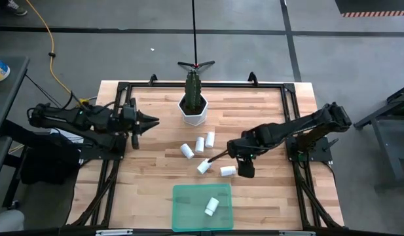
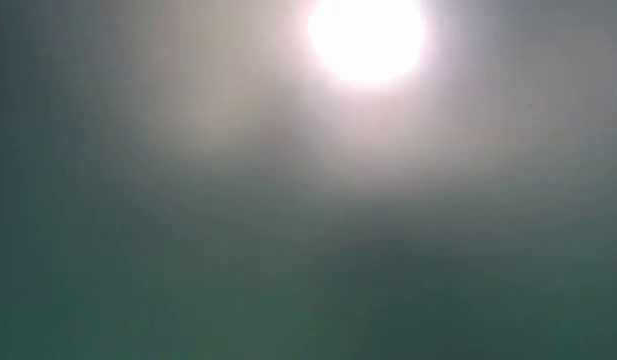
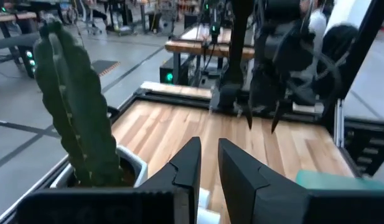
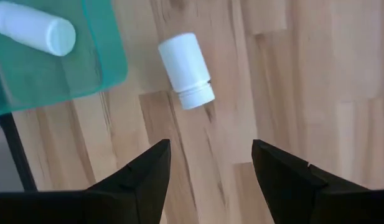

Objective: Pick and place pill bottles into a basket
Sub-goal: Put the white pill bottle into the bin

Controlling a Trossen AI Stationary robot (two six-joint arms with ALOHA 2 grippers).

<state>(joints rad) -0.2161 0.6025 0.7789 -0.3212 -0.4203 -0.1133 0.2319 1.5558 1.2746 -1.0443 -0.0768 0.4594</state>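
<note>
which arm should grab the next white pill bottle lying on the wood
Right. The right gripper hangs open by the small white cylindrical pill bottle, near the translucent green rectangular tray. The left gripper waits at the table's left edge.

Wooden table [image 1: 156,190] — bottles [image 1: 194,146], tray [image 1: 185,213], pot [image 1: 193,115].

Two black jointed arms, dark wedge-shaped fingers [image 4: 145,180], black cables

Looks like a robotics lab or workshop: wooden table [image 1: 267,196] in a black metal frame [image 1: 290,98] on grey concrete floor [image 1: 110,52], yellow cable [image 1: 52,46] trailing past the table's far left corner, more workbenches [image 3: 198,46] and lit equipment beyond.
</note>
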